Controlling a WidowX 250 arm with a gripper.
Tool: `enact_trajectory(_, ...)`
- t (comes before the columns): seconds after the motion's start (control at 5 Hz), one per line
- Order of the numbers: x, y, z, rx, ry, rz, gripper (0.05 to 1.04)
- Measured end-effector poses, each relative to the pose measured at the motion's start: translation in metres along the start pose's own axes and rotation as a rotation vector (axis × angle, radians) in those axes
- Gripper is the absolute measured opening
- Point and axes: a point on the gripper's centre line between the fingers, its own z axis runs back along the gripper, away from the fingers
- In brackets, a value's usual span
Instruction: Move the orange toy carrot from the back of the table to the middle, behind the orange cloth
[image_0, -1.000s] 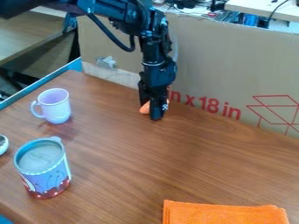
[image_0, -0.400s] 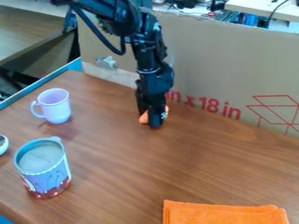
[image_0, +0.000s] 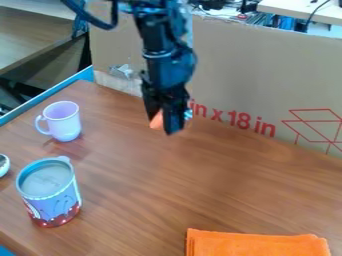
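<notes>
The black gripper (image_0: 165, 124) hangs at the upper middle of the camera view, in front of the cardboard and right of the purple mug. It is shut on a small orange object (image_0: 157, 121), mostly hidden behind the fingers. At the left stands the light purple mug (image_0: 62, 121), upright, its handle to the left. Nearer the camera is a lidded cup (image_0: 50, 192) with a blue and red pattern. A folded orange cloth (image_0: 257, 244) lies at the bottom right.
Along the back of the wooden table (image_0: 194, 182) stands a cardboard panel (image_0: 257, 75) with red print. A blue edge (image_0: 43, 95) borders the table at the upper left. Part of a small white round item (image_0: 4, 164) shows at the left edge.
The gripper first came toward the camera and down in the view, then went up and slightly left. The orange object moved along with it. Mug, cup and cloth have stayed put.
</notes>
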Motion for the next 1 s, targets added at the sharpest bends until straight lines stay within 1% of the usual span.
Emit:
enact_trajectory(0.2,-0.016,-0.049,-0.006,-0.016,0.086,-0.046,0.629)
enact_trajectory(0.4,-0.031,-0.063,-0.019,-0.041,0.144,-0.021,0.629)
enact_trajectory(0.6,-0.038,-0.065,-0.034,-0.043,0.162,0.011,0.629)
enact_trajectory(0.8,-0.026,-0.061,-0.046,-0.035,0.129,-0.008,0.629)
enact_trajectory(1.0,-0.013,-0.057,-0.059,-0.046,0.142,-0.033,0.629)
